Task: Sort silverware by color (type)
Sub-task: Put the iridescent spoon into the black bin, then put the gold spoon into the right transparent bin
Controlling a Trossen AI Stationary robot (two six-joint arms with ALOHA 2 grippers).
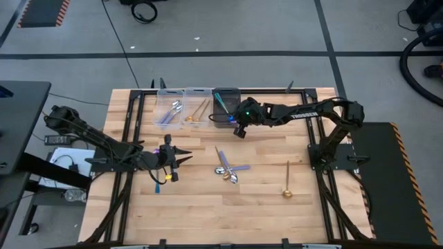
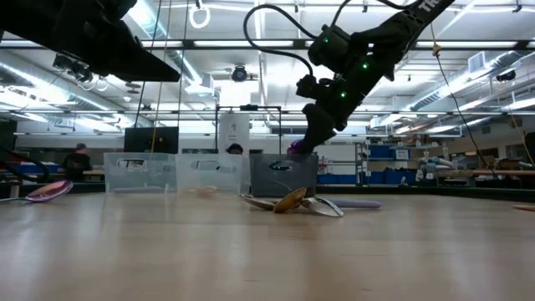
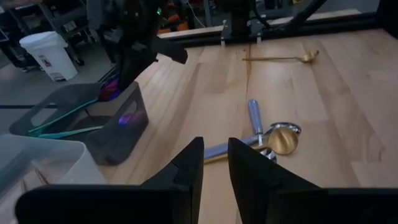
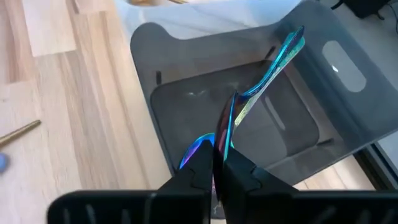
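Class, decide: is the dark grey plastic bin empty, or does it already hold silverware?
Not empty. The dark grey plastic bin holds an iridescent teal-handled spoon leaning on its wall; the right gripper pinches another over it.

- I get bright, even light from ceiling strip lights [image 2: 276, 46], which flare white in the low view.
- Shadows on the table [image 1: 208, 207] are faint and soft.
- The right gripper [image 4: 214, 163] reads as blurred, dark fingers, with the smoky bin [image 4: 323, 124] beyond it sharper.
- The left gripper [image 3: 214, 163] is likewise soft up close.
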